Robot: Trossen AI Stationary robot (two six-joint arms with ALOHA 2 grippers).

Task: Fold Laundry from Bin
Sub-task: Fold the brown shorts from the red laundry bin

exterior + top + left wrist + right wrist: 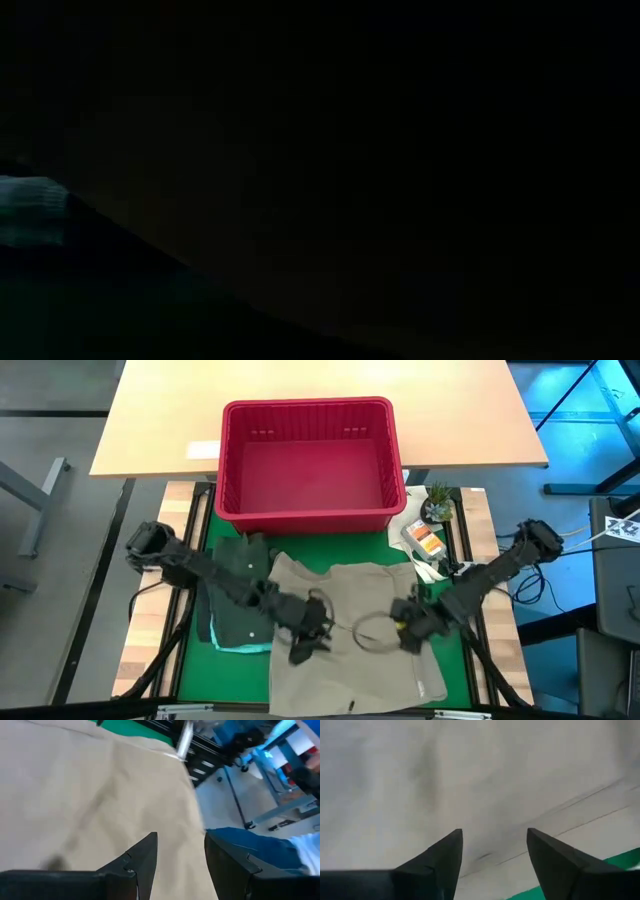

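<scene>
A beige-tan garment [352, 660] lies spread flat on the green mat [190, 675] in front of the red bin [308, 406]. The bin's floor shows bare. To the left, a dark olive garment [235, 590] lies folded on a light teal one [243, 648]. My left gripper [305, 640] hovers open over the beige garment's left half, and in the left wrist view [180, 842] nothing is between its fingers. My right gripper [405, 628] stands open over the garment's right half, pointing steeply down, also with nothing between its fingers [495, 837].
A small potted plant [437, 505] and an orange-and-white packet [425, 540] sit at the bin's right corner. The bin rests partly on a light wooden table [150, 420] behind the mat. The low view is almost wholly dark.
</scene>
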